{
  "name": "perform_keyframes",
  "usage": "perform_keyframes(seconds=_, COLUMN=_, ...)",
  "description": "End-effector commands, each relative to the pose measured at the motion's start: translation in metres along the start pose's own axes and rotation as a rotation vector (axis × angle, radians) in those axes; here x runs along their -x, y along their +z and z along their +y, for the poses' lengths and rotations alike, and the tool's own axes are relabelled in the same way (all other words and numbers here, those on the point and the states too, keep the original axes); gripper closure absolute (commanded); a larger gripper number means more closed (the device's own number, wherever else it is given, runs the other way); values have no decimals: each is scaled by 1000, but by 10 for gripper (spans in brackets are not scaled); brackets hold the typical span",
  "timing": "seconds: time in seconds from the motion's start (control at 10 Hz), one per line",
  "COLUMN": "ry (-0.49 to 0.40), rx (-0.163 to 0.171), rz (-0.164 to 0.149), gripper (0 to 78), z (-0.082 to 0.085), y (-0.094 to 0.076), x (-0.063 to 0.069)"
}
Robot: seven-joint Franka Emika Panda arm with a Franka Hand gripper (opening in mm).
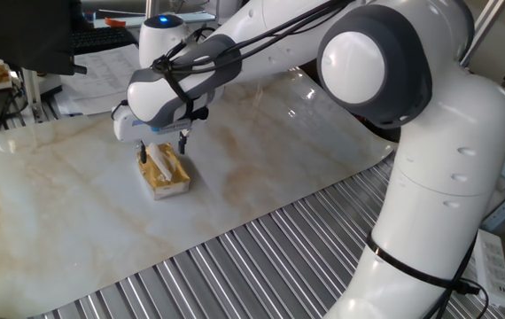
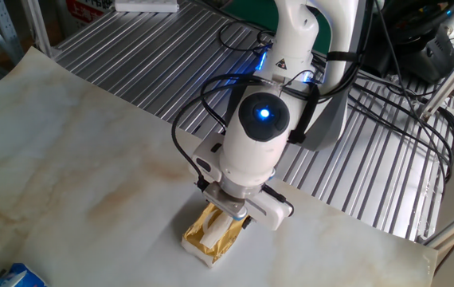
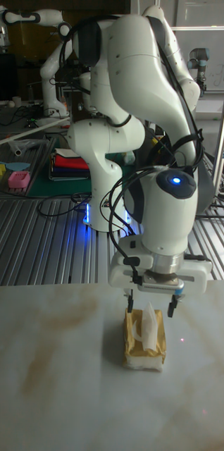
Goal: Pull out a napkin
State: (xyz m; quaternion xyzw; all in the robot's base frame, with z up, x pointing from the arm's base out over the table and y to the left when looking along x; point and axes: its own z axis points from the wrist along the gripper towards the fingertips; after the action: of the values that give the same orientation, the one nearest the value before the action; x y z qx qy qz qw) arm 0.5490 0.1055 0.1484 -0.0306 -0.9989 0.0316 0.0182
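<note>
A yellow-orange tissue pack [image 3: 144,340] lies on the marbled sheet [image 3: 48,380]. A white napkin [image 3: 149,318] sticks up as a tuft from its top slot. My gripper [image 3: 151,307] hangs right over the pack and is open, one finger on each side of the tuft, neither touching it. In one fixed view the pack [image 1: 166,175], the napkin [image 1: 159,162] and the gripper [image 1: 164,149] sit at the left-centre. In the other fixed view the hand hides most of the gripper [image 2: 232,214]; pack [image 2: 208,237] and napkin [image 2: 214,231] show below it.
Printed paper sheets [image 1: 102,66] lie beyond the marbled sheet at the back left. A slatted metal table [image 1: 261,257] borders the sheet. Cables [image 2: 402,104] trail beside the arm's base. A blue item [image 2: 16,277] sits at the sheet's near corner.
</note>
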Motion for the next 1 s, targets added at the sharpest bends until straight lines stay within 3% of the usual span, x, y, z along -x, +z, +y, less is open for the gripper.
perform_keyframes(seconds=0.1, ry=-21, rx=-20, rz=-2, gripper=2, z=1, y=3, x=3)
perform_keyframes(seconds=1.0, ry=-49, rx=-13, rz=-1, gripper=2, z=8, y=15, x=9)
